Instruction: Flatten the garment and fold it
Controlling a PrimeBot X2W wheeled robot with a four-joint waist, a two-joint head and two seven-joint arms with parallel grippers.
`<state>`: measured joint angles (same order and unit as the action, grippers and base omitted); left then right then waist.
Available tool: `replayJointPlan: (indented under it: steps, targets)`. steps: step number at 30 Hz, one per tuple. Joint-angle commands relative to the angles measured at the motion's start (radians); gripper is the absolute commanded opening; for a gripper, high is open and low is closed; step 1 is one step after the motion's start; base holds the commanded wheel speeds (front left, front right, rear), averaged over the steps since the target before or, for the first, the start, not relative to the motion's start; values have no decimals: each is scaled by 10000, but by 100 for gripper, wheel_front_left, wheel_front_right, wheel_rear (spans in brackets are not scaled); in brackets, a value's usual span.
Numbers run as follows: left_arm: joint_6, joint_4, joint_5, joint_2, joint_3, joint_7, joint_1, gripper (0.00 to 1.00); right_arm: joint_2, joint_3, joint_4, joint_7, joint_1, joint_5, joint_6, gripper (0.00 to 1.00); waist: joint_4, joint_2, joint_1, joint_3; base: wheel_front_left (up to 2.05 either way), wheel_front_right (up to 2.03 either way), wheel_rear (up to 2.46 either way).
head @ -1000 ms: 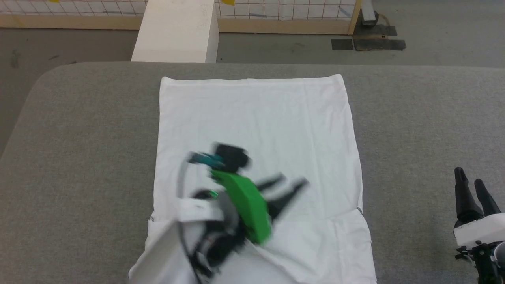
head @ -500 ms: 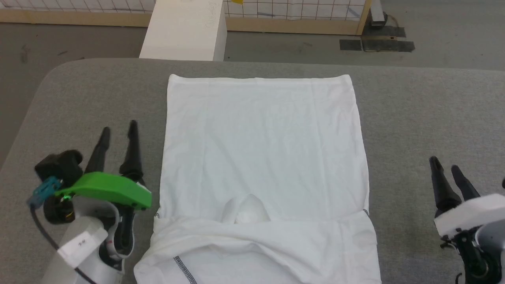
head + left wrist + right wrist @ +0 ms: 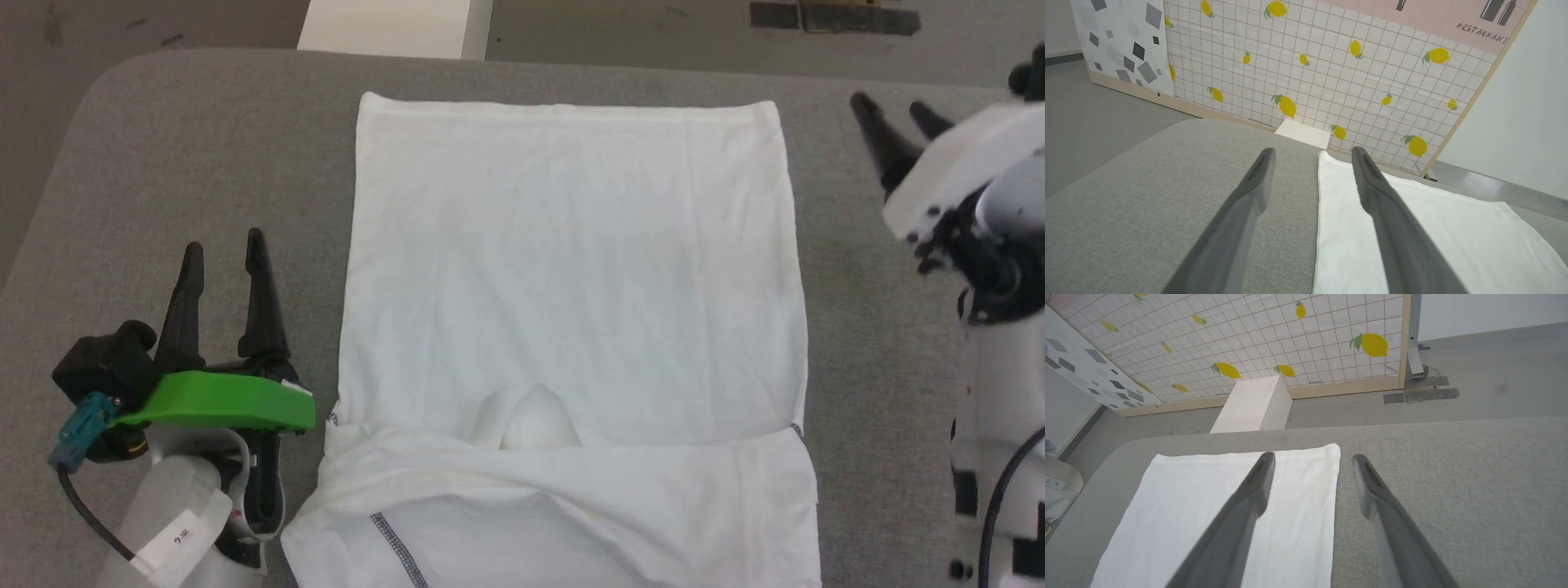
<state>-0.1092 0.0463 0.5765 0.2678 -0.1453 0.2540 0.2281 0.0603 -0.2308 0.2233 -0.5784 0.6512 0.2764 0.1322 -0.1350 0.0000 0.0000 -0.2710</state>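
Observation:
The garment [image 3: 571,269], a white shirt, lies spread in a long rectangle on the grey table [image 3: 163,155], its near end folded over with a dark zigzag seam [image 3: 397,547] showing. A small bump sits at the fold line. My left gripper [image 3: 222,255] stands open over bare table just left of the garment's edge [image 3: 1412,228]. Raised at the far right, beside the garment's far right corner [image 3: 1298,490], my right gripper [image 3: 896,111] is open too. Both hold nothing.
A rigid white box [image 3: 392,28] stands on the floor beyond the table's far edge [image 3: 1253,404]. A tiled lemon-print panel [image 3: 1331,61] closes the back. Bare grey table lies on both sides of the garment.
My left gripper swung from over the garment's middle to the bare table at its left. My right gripper rose toward the far right corner. The head camera tilted down.

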Motion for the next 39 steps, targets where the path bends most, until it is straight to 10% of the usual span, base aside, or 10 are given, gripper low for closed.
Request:
replayJointPlan:
  steps: [1,14,28,29,30,39]
  targets:
    - [33,-114,-150,-97,4,63,89,100,129,-14,284,-310,635,-389,-15,100,-539,0,0,-851,0,0,0]
    - [466,-691,-598,-954,120,76,738,100,1795,1568,2370,-4296,4081,-3559,-15,100,-1802,0,0,-2893,0,0,0]
    - [1051,-561,-1096,-1518,513,77,843,100,2086,2476,2615,-5836,4121,-3346,-15,99,-1905,0,0,-3388,0,0,0]
    - [1081,-519,-1115,-1518,535,77,855,100,2058,2438,2595,-5940,4103,-3284,-15,19,-1850,0,0,-3366,0,0,0]
    - [1100,-485,-1128,-1501,553,77,873,100,2045,2426,2553,-5961,4100,-3242,-15,0,-1799,0,0,-3345,0,0,0]
    - [1532,-34,-567,-528,868,-1418,2451,100,1831,2756,2045,-5352,4275,-2771,-15,0,-978,0,0,-3203,0,0,0]
